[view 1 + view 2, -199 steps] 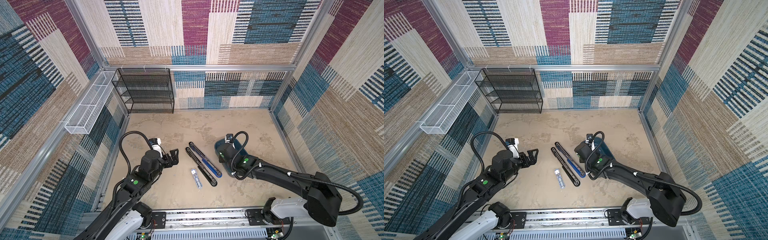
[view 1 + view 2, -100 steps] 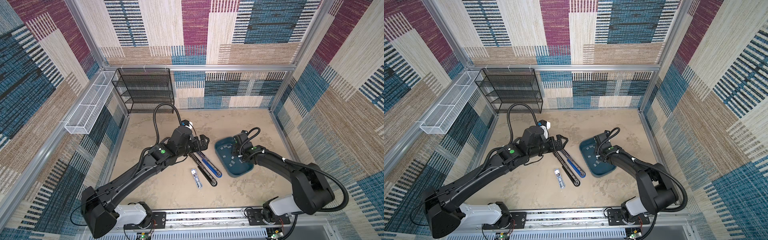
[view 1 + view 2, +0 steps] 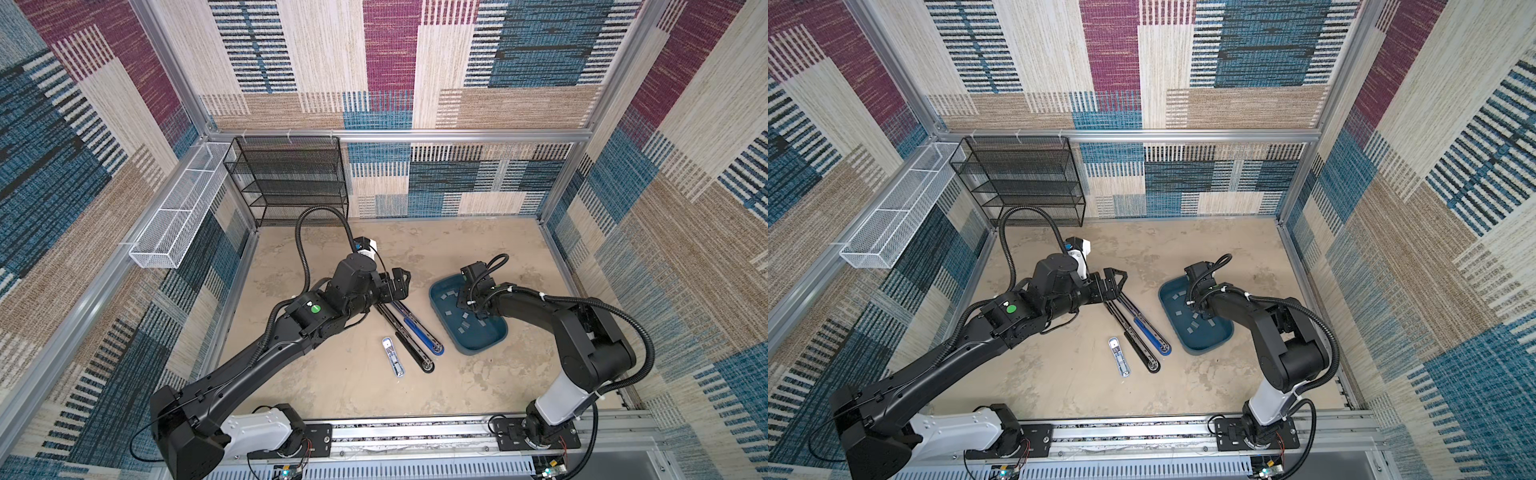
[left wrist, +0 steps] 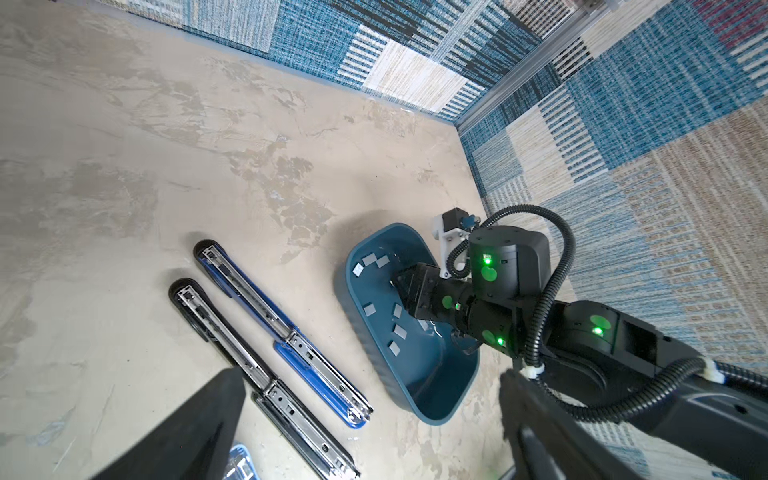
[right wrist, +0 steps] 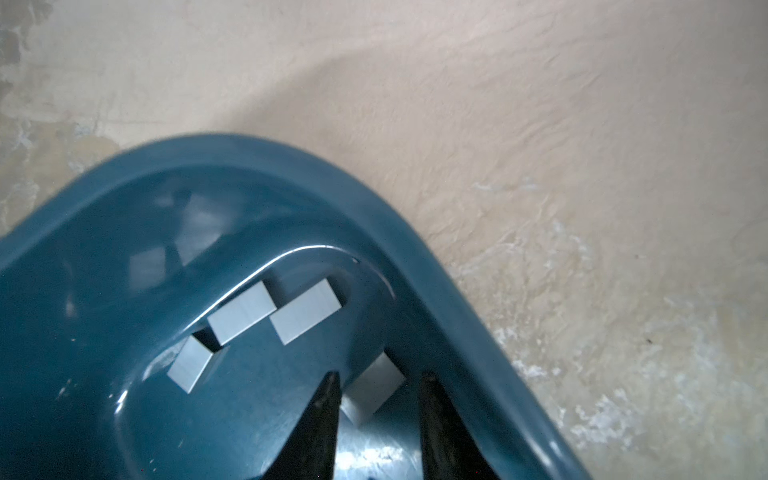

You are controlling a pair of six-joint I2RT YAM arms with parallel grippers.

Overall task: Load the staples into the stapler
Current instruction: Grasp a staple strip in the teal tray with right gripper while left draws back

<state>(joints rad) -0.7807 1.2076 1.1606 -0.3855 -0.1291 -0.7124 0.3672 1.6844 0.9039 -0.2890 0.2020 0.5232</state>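
Shifted since last frame: your right gripper (image 5: pixel 379 380) is dipping into the blue tray (image 5: pixel 415 249), jaws part-open around one of the staples (image 5: pixel 374 390) lying ungripped between them; left gripper (image 3: pixel 400 284) is hovering wide open.

I work inside a robot test cell, a lab rig rather than a home or shop. My two arms' bases (image 3: pixel 253 430) are mounted on an aluminium rail (image 3: pixel 415 434) along the front, and aluminium profile posts (image 3: pixel 174 70) frame three walls clad in patchwork carpet tiles (image 3: pixel 390 62). The floor (image 3: pixel 478 249) is a stained, mottled beige board. A black mesh shelf rack (image 3: pixel 291 178) stands at the back; a white wire basket (image 3: pixel 178 216) hangs on the left wall.
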